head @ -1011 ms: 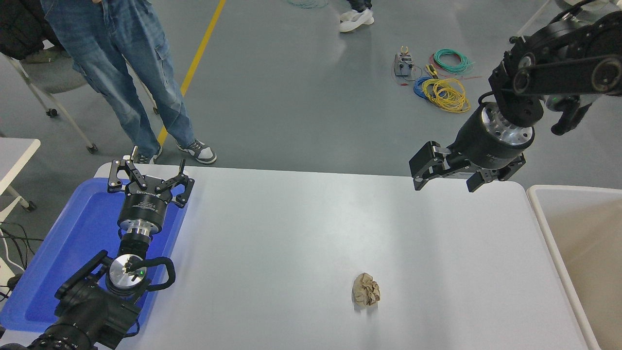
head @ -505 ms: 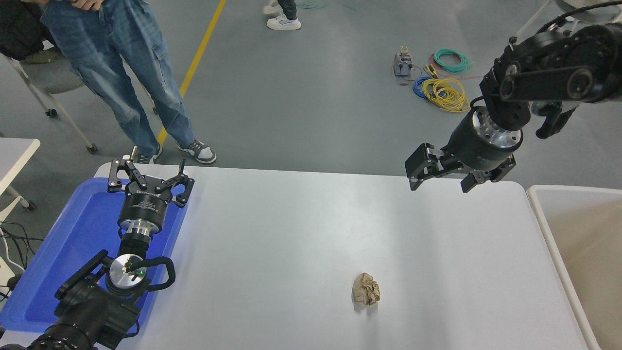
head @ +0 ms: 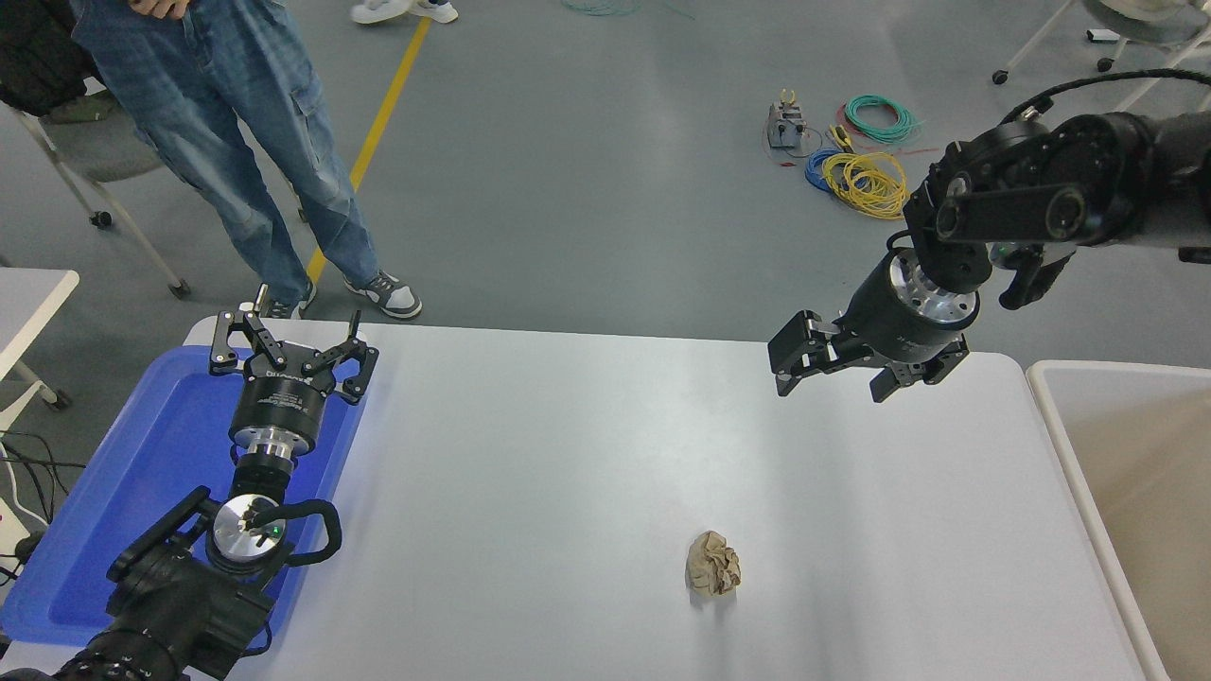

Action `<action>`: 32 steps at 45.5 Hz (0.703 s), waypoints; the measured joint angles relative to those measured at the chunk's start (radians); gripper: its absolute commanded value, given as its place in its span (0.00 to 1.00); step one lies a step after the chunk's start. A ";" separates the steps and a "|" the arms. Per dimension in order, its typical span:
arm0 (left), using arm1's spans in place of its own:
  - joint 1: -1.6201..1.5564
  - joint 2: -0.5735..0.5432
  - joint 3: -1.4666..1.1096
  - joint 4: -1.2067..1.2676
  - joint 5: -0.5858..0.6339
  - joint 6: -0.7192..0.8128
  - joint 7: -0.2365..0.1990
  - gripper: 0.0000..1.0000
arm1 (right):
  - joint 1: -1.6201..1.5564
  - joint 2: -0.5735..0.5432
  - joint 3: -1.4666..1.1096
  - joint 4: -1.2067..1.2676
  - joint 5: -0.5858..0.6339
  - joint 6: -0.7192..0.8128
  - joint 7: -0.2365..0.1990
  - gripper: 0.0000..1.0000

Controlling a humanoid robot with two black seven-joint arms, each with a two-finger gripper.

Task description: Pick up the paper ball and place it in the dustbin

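The paper ball (head: pixel 712 563), a small crumpled tan wad, lies alone on the white table (head: pixel 568 454), near its front and right of centre. The dustbin (head: pixel 1069 445), a beige bin with a pale rounded rim, stands at the table's right end, cut off by the picture's edge. My right gripper (head: pixel 833 376) is open and empty, raised over the table's far right part, well behind and to the right of the ball. My left gripper (head: pixel 289 342) is parked open over the blue tray at the lower left.
A flat blue tray (head: pixel 142 473) lies at the table's left end under the left arm. A person in jeans (head: pixel 236 142) stands beyond the far left corner. Coils of wire (head: pixel 866 180) lie on the floor behind the table.
My right gripper has moved left and a little lower, toward the table's middle, still open. The paper ball and the left arm have not moved.
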 measured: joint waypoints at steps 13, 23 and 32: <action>0.000 0.000 0.000 0.000 0.000 0.000 0.000 1.00 | -0.072 0.048 0.020 -0.006 -0.008 -0.035 0.001 1.00; 0.000 0.000 0.000 0.000 0.000 0.000 0.000 1.00 | -0.163 0.097 0.042 -0.058 -0.015 -0.080 0.000 1.00; 0.000 0.000 0.000 0.000 0.000 0.000 0.000 1.00 | -0.279 0.134 0.085 -0.130 -0.020 -0.119 0.001 1.00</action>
